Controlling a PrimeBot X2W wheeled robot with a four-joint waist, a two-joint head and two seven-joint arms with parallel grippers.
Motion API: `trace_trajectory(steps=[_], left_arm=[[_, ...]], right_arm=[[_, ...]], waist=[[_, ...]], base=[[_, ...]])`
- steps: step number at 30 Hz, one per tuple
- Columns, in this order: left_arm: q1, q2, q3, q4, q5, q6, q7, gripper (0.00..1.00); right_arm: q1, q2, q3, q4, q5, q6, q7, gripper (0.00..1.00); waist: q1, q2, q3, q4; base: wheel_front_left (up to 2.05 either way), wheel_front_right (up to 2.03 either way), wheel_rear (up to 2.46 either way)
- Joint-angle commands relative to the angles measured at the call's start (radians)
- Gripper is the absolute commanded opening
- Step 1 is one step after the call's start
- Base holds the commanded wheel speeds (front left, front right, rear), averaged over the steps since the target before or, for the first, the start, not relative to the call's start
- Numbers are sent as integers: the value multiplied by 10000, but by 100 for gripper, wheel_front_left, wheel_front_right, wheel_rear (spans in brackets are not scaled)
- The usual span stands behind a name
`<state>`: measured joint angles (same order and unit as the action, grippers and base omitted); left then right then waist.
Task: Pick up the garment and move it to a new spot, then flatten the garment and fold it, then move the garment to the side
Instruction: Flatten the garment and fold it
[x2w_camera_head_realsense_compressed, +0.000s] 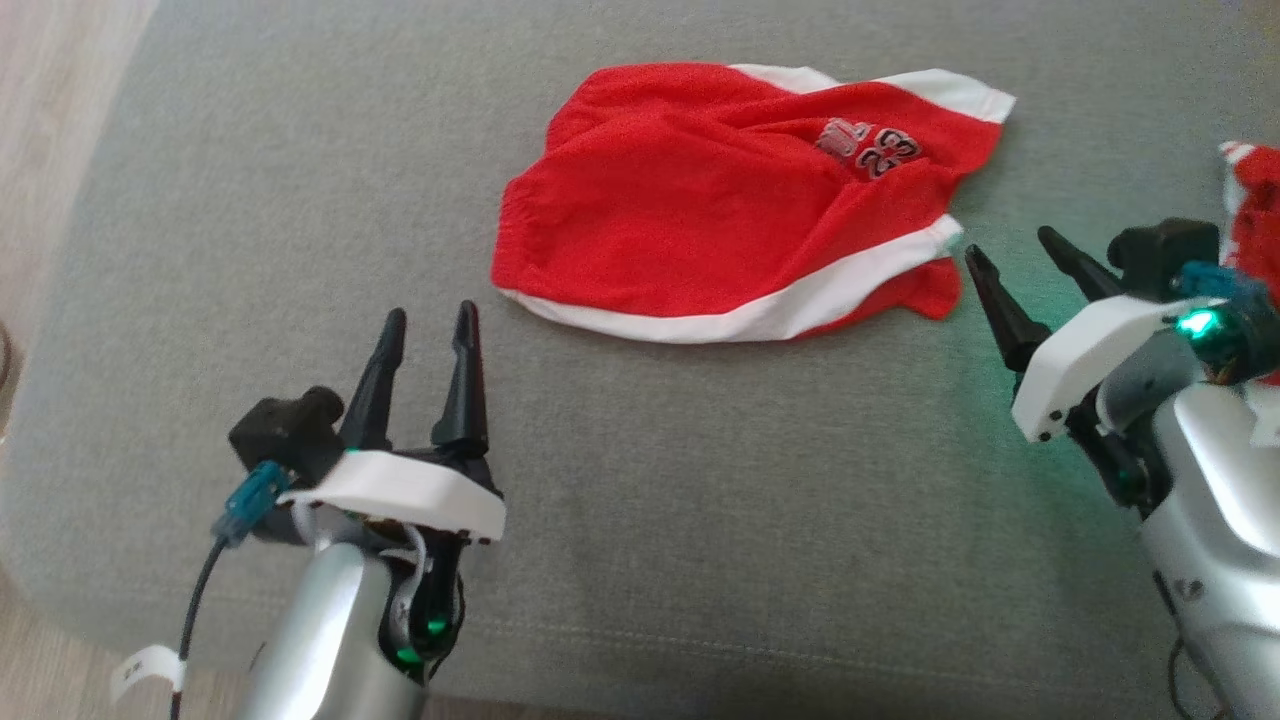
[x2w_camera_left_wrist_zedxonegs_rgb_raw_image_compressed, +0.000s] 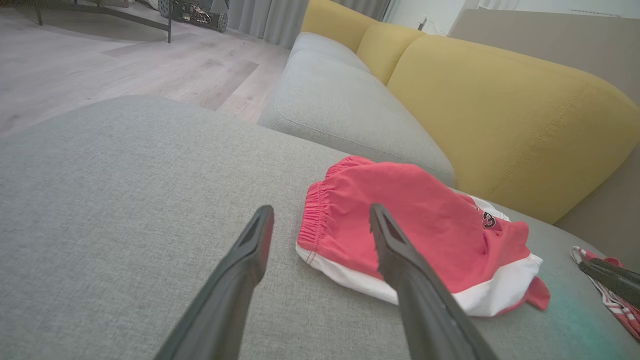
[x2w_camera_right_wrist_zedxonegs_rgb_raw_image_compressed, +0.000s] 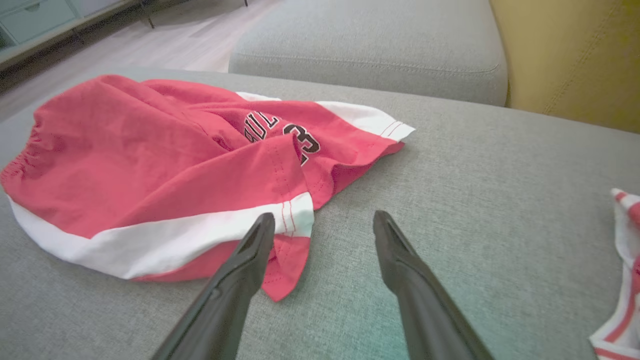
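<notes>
Nearest the robot, above a grey sofa cushion, the left tool and the right tool both stood with fingers spread wide and held nothing. Just beyond them a pair of red shorts with white trim lay rumpled in the middle of the cushion. Its waistband was toward the left tool and its leg hems toward the right tool, whose tips were just beside the near hem. The pick-up looked not yet begun. To do it well, each tool would probably best come down on an outer edge, the left on the gathered waistband and the right on the white hem. Pinching both layers should let the cloth lift evenly rather than bunch. The head view gave the whole layout. The left wrist view made plain the waistband's elastic gathers, and the right wrist view brought the printed lettering and a folded-over leg flap close. Farther right lay a second red-and-white cloth, apart from the shorts. Farthest back, the left wrist view added a yellow backrest and a wooden floor.
</notes>
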<state>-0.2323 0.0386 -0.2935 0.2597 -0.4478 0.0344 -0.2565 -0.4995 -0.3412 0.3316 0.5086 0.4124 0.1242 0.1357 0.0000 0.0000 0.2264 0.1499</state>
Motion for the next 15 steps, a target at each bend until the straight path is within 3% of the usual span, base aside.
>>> trace_trajectory(steps=[1, 15], left_arm=[[-475, 116, 177, -292, -55, 6, -53, 100], [-685, 116, 3, -287, -135, 130, -53, 100]], right_arm=[[-398, -231, 260, -104, 152, 65, 57, 100], [-1345, -681, 1320, 1068, 1310, 65, -112, 100]], waist=[[0, 0, 221, 264], [0, 0, 572, 666]], base=[[0, 0, 0], [0, 0, 0]])
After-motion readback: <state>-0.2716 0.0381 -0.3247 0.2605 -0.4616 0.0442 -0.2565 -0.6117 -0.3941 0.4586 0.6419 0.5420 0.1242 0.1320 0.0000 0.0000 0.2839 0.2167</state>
